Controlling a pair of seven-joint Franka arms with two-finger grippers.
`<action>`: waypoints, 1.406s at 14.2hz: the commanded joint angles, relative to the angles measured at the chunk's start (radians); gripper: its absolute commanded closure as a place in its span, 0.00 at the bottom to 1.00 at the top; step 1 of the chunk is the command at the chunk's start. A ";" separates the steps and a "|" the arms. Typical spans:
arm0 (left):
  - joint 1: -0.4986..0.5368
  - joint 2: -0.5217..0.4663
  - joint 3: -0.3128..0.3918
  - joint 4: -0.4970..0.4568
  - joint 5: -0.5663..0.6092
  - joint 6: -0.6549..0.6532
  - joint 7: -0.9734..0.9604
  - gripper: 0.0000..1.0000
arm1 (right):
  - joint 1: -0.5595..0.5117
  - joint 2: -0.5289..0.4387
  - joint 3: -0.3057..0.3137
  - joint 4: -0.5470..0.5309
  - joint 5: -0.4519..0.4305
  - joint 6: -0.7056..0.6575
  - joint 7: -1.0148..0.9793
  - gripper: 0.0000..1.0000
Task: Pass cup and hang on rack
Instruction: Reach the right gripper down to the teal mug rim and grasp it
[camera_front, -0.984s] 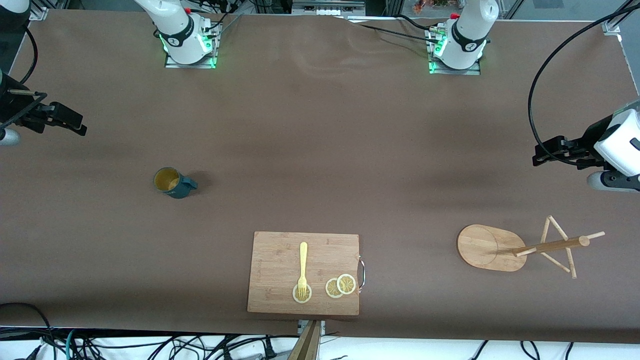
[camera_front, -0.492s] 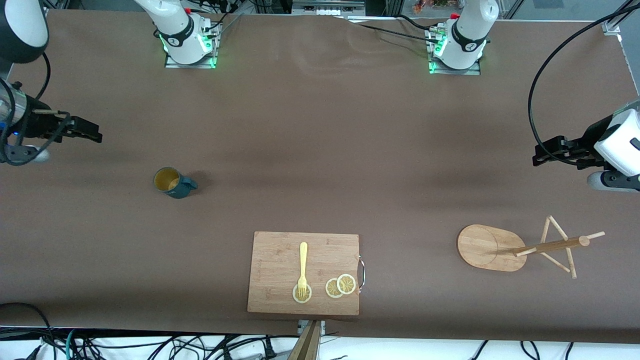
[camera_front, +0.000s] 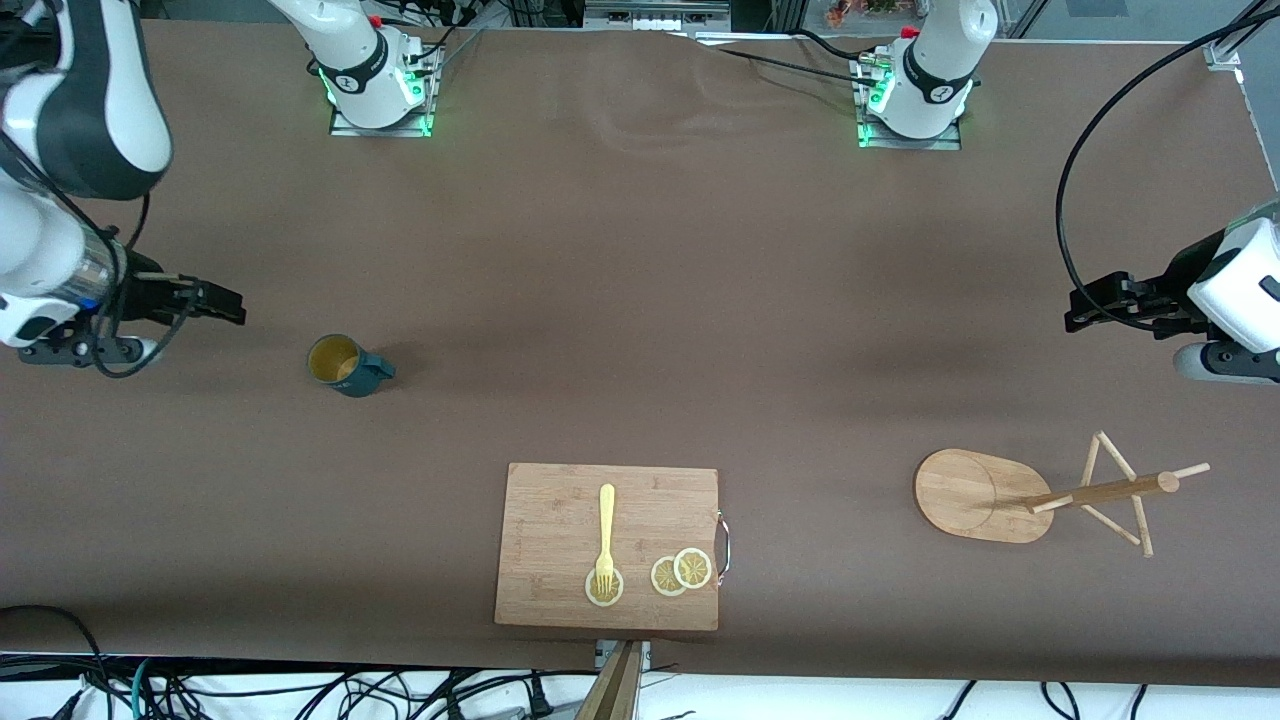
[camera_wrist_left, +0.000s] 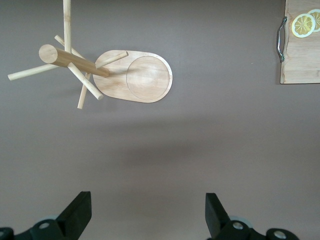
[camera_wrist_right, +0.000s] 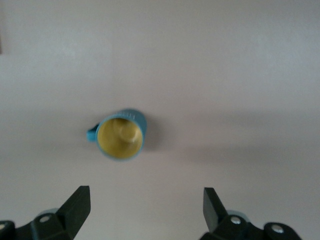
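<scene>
Cup (camera_front: 346, 365) upright on worktop (camera_front: 640, 300) toward right arm's end; rigid, likely light, slick glaze, grab rim wall or handle. Right pincer (camera_front: 225, 306) spread apart, empty, near it. Left pincer (camera_front: 1085, 308) apart, waiting at its end above bare worktop near rack (camera_front: 1040, 492).

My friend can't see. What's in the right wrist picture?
A small teal cup with a yellow inside stands upright on the brown table. The right claw hangs open above the table, holding nothing.
</scene>
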 joint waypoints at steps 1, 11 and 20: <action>-0.006 0.017 0.005 0.039 0.009 -0.011 -0.003 0.00 | 0.007 -0.036 0.010 -0.160 -0.015 0.232 0.003 0.00; -0.007 0.017 0.004 0.039 0.009 -0.011 -0.003 0.00 | 0.036 0.126 0.010 -0.391 -0.013 0.760 0.000 0.00; -0.006 0.017 0.005 0.039 0.009 -0.013 -0.003 0.00 | 0.035 0.143 0.010 -0.403 -0.013 0.753 -0.023 0.90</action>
